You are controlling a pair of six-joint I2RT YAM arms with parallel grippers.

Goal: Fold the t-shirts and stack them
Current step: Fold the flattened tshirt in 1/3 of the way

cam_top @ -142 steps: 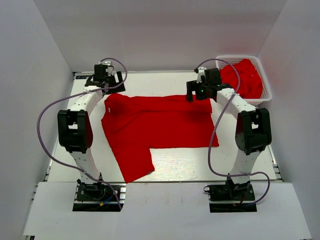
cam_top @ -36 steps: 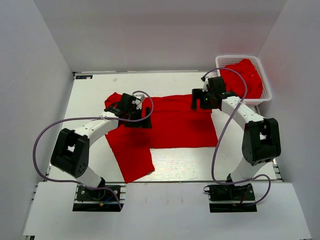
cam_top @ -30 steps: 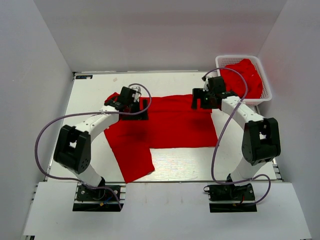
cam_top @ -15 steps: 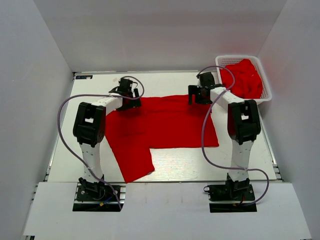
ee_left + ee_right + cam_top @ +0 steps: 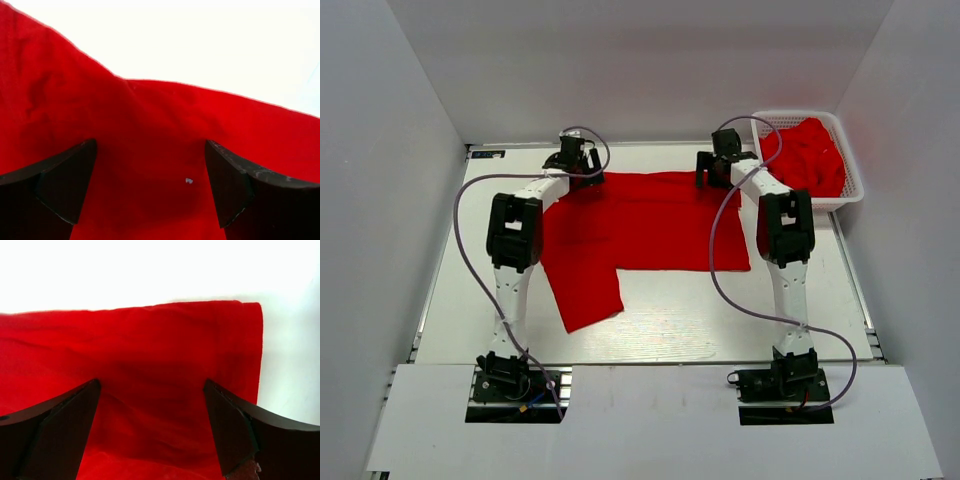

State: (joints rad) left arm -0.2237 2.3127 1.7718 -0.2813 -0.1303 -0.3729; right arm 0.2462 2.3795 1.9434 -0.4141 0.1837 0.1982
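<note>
One red t-shirt lies spread flat on the white table, with one sleeve reaching towards the near left. More red t-shirts are heaped in the basket. My left gripper is at the shirt's far left corner and my right gripper at its far right corner. In the left wrist view my left gripper is open, fingers wide apart over red cloth. In the right wrist view my right gripper is open the same way over the shirt's far edge.
A white mesh basket stands at the far right corner. White walls close in the table on the left, back and right. Both arms stretch from their bases at the near edge to the far side.
Both grippers moved towards the far edge of the table. The spread shirt shifted towards the back with them, and its near sleeve now lies further from the front edge.
</note>
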